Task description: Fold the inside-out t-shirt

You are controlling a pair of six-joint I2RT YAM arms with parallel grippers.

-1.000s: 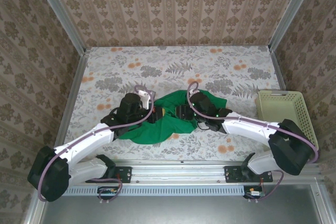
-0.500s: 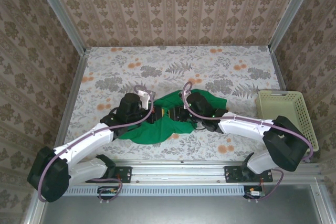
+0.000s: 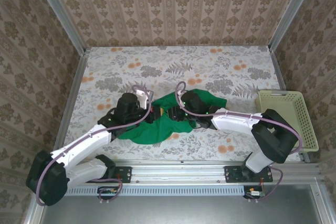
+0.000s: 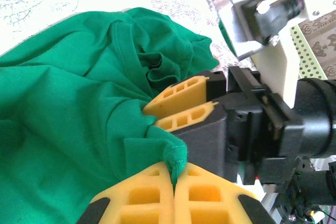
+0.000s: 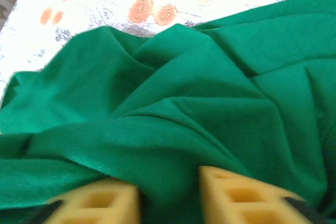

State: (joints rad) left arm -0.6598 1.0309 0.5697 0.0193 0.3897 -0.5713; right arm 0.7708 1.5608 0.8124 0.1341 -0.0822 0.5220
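Observation:
The inside-out t-shirt (image 3: 157,128) is a crumpled bright green heap on the flowered table, near the front middle. My left gripper (image 3: 153,115) rests at its left part and is shut on a stitched hem of the t-shirt (image 4: 63,103), pinched between the yellow fingertips (image 4: 173,169). My right gripper (image 3: 171,113) faces it from the right, almost touching. In the left wrist view the right gripper (image 4: 150,109) has a fold of cloth drawn in between its nearly closed jaws. In the right wrist view green t-shirt cloth (image 5: 184,103) bulges between the right gripper's fingers (image 5: 169,184).
A pale yellow-green plastic basket (image 3: 280,94) stands at the table's right edge. Metal rails and patterned walls bound the table on three sides. The flowered tabletop (image 3: 178,66) behind the shirt is bare.
My right arm has slid left across the shirt toward the left gripper, and its jaws have narrowed onto a fold of cloth. The left gripper has kept its hold and place.

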